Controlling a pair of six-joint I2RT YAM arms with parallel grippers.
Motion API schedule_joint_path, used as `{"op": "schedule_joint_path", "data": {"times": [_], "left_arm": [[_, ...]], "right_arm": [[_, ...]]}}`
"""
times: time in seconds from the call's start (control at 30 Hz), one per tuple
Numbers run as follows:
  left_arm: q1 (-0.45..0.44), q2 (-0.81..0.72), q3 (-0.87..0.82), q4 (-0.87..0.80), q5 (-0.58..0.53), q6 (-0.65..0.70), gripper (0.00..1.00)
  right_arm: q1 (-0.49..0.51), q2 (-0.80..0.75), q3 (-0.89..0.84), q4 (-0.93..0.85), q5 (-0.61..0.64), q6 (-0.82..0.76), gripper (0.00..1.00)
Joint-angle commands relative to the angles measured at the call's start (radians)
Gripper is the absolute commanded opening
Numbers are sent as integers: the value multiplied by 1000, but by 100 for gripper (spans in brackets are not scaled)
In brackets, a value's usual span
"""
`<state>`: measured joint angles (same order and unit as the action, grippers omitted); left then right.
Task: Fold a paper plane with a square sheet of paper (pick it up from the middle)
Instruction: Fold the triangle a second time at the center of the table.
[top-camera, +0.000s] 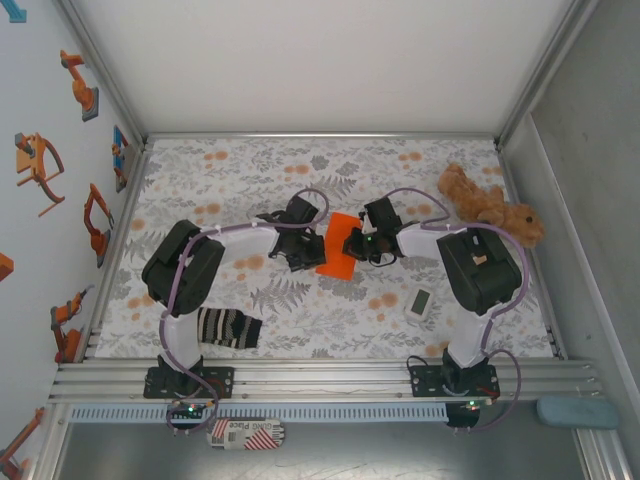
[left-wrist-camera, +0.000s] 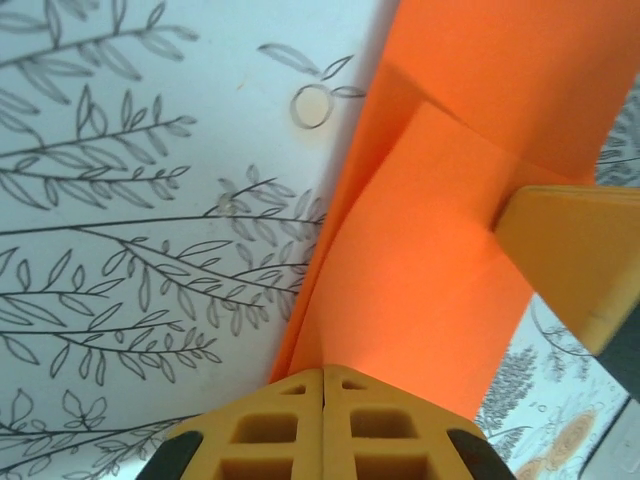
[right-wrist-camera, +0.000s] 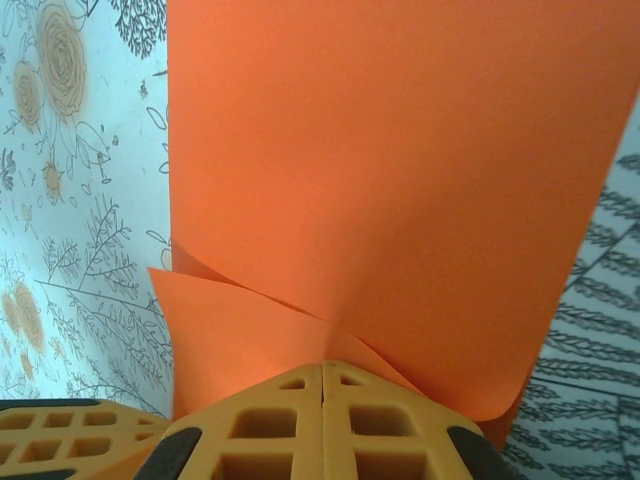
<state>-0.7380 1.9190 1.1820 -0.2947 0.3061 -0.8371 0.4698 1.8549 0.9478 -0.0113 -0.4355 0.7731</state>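
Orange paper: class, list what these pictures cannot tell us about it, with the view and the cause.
Top view: the orange paper is too small to read its creases; the left pincer and right pincer cover its sides.
Left wrist view: the top edge cuts the sheet off; the left pincer hides the part beneath it.
Right wrist view: the top edge cuts it off too; the right pincer hides the edge it grips.

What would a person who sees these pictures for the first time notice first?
The bright orange sheet of paper stands out in the middle of the table, partly folded, with the left gripper shut over it and the right gripper shut on its edge. Next come the brown plush toy at the far right and the striped sock near the left arm's base.
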Motion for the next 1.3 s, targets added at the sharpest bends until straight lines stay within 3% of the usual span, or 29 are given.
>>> {"op": "schedule_joint_path", "data": {"times": [0.0,0.13,0.4,1.27], "left_arm": [[2,-68,10,27,15,-16,8],[-5,-68,-57,206,72,-131,8],[-33,6,-60,295,60,-243,8],[-24,80,-93,203,-15,-187,7]], "right_arm": [[-16,44,-9,-69,64,-3,0],[-17,57,-17,-56,60,20,0],[-17,66,-26,-62,66,39,0],[-16,71,-37,-85,95,34,0]]}}
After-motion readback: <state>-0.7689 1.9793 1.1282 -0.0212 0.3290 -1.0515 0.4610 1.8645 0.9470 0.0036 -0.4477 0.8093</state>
